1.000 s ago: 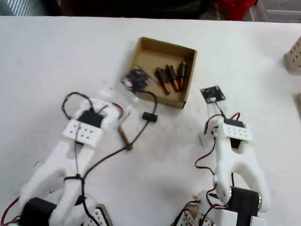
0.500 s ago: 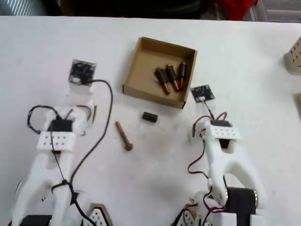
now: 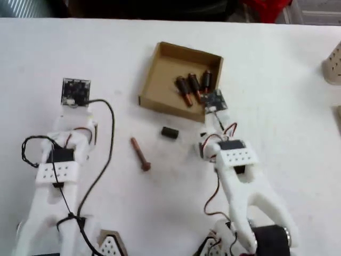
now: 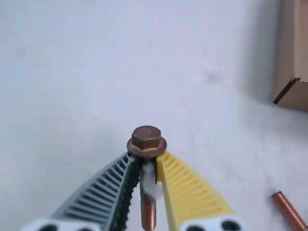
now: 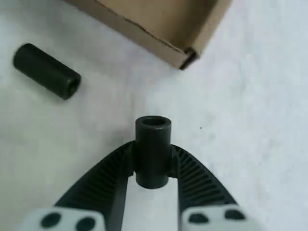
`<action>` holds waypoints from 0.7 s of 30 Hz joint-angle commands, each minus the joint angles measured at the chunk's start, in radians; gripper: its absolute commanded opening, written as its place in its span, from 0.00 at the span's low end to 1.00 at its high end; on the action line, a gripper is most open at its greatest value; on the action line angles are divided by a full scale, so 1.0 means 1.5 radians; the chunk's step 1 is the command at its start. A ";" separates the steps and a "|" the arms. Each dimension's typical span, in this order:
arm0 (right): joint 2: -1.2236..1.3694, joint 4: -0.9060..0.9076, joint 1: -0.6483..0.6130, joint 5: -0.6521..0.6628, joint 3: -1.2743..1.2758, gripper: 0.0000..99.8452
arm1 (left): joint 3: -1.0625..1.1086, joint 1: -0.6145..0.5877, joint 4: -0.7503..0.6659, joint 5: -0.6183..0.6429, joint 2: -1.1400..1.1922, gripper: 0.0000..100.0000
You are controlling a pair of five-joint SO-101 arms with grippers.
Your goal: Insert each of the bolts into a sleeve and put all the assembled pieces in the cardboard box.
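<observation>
White worktop (image 3: 287, 69) | left claw (image 4: 148, 160), now farther left, clamps bolt (image 4: 147, 142) | right claw (image 5: 153, 156), now nearer cardboard box (image 3: 164, 70), grips sleeve (image 5: 153, 144) | joining likely next

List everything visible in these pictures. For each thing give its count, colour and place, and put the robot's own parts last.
Table: one, white, under everything.
Cardboard box: one, brown, middle of the table.
Assembled pieces: three, black and copper, lying in the box.
Bolts: two, copper; one loose in front of the box, one gripped.
Sleeves: two, black; one loose in front of the box, one gripped.
Left gripper: one, grey and yellow, shut on a bolt.
Right gripper: one, black, shut on a sleeve.
</observation>
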 commanded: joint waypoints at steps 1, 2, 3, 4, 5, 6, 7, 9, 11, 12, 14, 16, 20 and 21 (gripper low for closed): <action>-0.105 -0.014 -0.083 -0.006 0.011 0.02 | -0.005 -0.005 -0.024 0.007 -0.027 0.02; -0.122 -0.019 -0.108 -0.006 0.018 0.02 | -0.005 -0.005 -0.024 0.007 -0.027 0.02; -0.139 -0.033 -0.130 -0.006 0.029 0.02 | -0.005 -0.005 -0.024 0.007 -0.027 0.02; -0.154 -0.057 -0.153 -0.006 0.042 0.02 | -0.005 -0.005 -0.024 0.007 -0.027 0.02; -0.164 -0.086 -0.171 -0.006 0.056 0.02 | -0.005 -0.005 -0.024 0.007 -0.027 0.02; -0.172 -0.124 -0.187 -0.007 0.074 0.02 | -0.005 -0.005 -0.024 0.007 -0.027 0.02; -0.178 -0.165 -0.198 -0.016 0.094 0.02 | -0.005 -0.005 -0.024 0.007 -0.027 0.02; -0.185 -0.254 -0.211 -0.064 0.132 0.02 | -0.005 -0.005 -0.024 0.007 -0.027 0.02; -0.186 -0.346 -0.214 -0.128 0.168 0.02 | -0.005 -0.005 -0.024 0.007 -0.026 0.02; -0.186 -0.392 -0.216 -0.152 0.184 0.02 | -0.005 -0.005 -0.024 0.007 -0.026 0.02; -0.186 -0.479 -0.216 -0.188 0.216 0.02 | -0.005 -0.005 -0.024 0.007 -0.026 0.02; -0.186 -0.557 -0.216 -0.196 0.233 0.02 | -0.005 -0.005 -0.024 0.007 -0.026 0.02; -0.185 -0.613 -0.244 -0.199 0.234 0.02 | -0.005 -0.005 -0.024 0.007 -0.026 0.02; -0.184 -0.641 -0.254 -0.199 0.236 0.02 | -0.005 -0.005 -0.024 0.007 -0.026 0.02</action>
